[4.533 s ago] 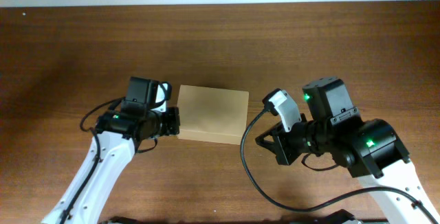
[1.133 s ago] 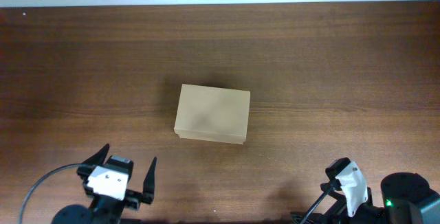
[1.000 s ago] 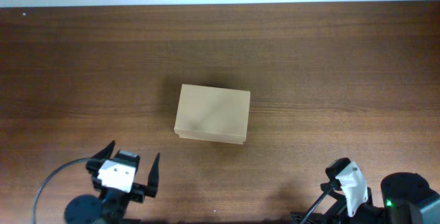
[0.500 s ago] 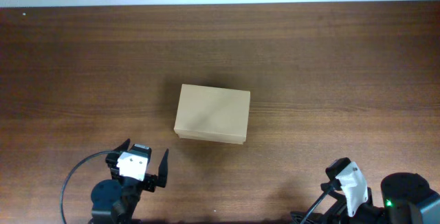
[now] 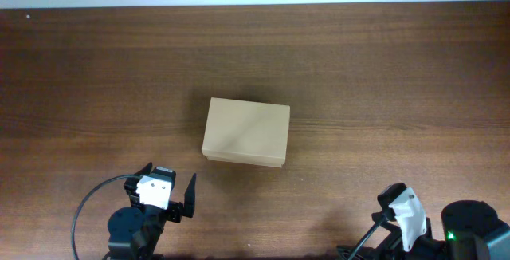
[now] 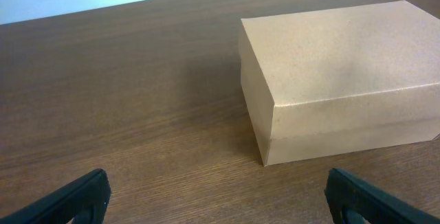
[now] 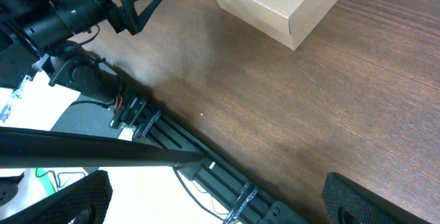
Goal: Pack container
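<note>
The container (image 5: 246, 132), a plain tan cardboard box with its lid down, sits near the middle of the wooden table. In the left wrist view the container (image 6: 337, 80) lies ahead and to the right of my left gripper (image 6: 220, 203), which is open with nothing between its fingers. From overhead the left gripper (image 5: 170, 177) hovers near the front edge, below and left of the box. My right gripper (image 7: 220, 203) is open and empty over the table's front edge, far from the container (image 7: 275, 1).
Dark wooden table (image 5: 382, 76) all around the box. A black rail (image 7: 206, 159) with cables runs along the front edge under the right gripper. The right arm's wrist camera (image 5: 402, 208) stands at the bottom right.
Both arms have drawn back from the box to the front edge. Over the last second the left gripper slid rightward and slightly up; the box has not moved.
</note>
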{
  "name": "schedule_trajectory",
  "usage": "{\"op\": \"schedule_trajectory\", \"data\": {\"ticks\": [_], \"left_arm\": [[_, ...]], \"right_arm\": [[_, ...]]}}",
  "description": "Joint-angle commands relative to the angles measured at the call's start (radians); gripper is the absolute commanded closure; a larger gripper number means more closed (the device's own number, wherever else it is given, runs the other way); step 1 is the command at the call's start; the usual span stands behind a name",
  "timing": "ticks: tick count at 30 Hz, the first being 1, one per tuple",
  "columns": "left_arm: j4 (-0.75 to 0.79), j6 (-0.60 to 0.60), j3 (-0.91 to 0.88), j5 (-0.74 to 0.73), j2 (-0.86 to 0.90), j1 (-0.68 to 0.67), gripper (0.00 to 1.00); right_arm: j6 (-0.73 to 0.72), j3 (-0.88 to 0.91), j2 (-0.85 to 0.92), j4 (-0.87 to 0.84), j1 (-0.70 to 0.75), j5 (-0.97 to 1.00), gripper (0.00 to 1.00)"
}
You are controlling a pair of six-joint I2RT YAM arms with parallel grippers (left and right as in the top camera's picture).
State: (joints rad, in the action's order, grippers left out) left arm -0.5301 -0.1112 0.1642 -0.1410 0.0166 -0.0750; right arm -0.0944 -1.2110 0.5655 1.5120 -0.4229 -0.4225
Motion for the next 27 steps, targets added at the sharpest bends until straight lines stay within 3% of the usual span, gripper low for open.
{"op": "schedule_trajectory", "data": {"ticks": [1,22,27], "left_arm": [[0.003,0.009,-0.005,0.007,-0.011,0.006,0.0],[0.003,0.009,-0.005,0.007,-0.011,0.006,0.0],[0.003,0.009,-0.005,0.007,-0.011,0.006,0.0]], "right_arm": [[0.0,-0.012,-0.003,-0.001,-0.008,0.01,0.01],[0.0,-0.012,-0.003,-0.001,-0.008,0.01,0.01],[0.08,-0.011,-0.004,0.001,-0.011,0.177,0.01]]}}
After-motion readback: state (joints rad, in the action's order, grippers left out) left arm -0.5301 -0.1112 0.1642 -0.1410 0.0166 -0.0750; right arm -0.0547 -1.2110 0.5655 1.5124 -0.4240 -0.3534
